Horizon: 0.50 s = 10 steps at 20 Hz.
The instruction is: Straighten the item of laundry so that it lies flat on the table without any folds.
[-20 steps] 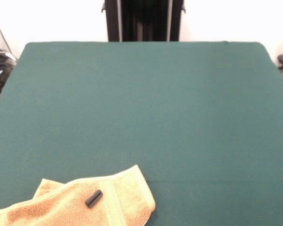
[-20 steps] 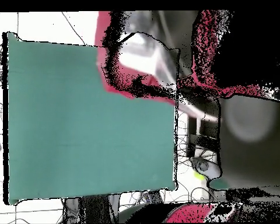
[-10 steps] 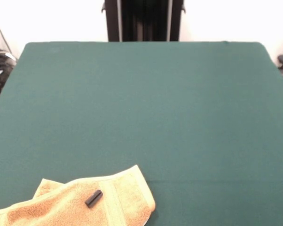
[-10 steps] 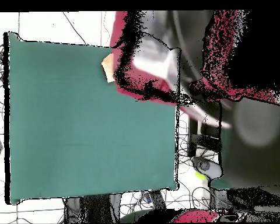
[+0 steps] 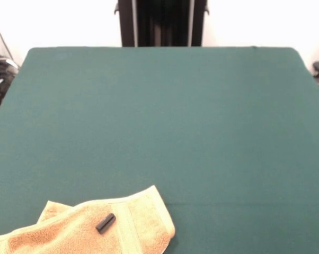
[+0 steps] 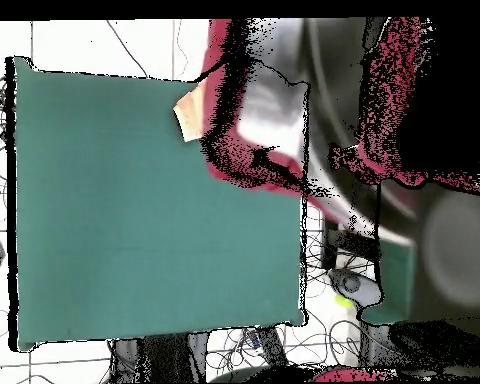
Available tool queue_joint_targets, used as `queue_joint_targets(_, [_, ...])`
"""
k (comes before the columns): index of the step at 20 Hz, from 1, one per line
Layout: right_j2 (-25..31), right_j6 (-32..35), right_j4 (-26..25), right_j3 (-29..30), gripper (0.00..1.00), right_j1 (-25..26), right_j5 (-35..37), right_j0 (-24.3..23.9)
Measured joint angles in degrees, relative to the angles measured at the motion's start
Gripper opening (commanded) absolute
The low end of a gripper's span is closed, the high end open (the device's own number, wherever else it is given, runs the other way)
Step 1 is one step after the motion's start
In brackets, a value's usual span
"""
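Towel [image 5: 85, 227]: lying rumpled, running off the frame edge | black cylinder [image 5: 105, 223]: resting on it | table [image 5: 165, 116] | arm [image 6: 274, 110]: covering the towel overhead; finger state cannot be told.

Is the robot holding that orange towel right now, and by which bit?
It cannot be told: the towel lies crumpled on the table, and no gripper shows clearly.
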Motion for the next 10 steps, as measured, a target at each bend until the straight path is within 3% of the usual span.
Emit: queue_joint_targets(10, [-5.9,0.0,9.9,0.2,0.00,0.0,-0.1,0.5])
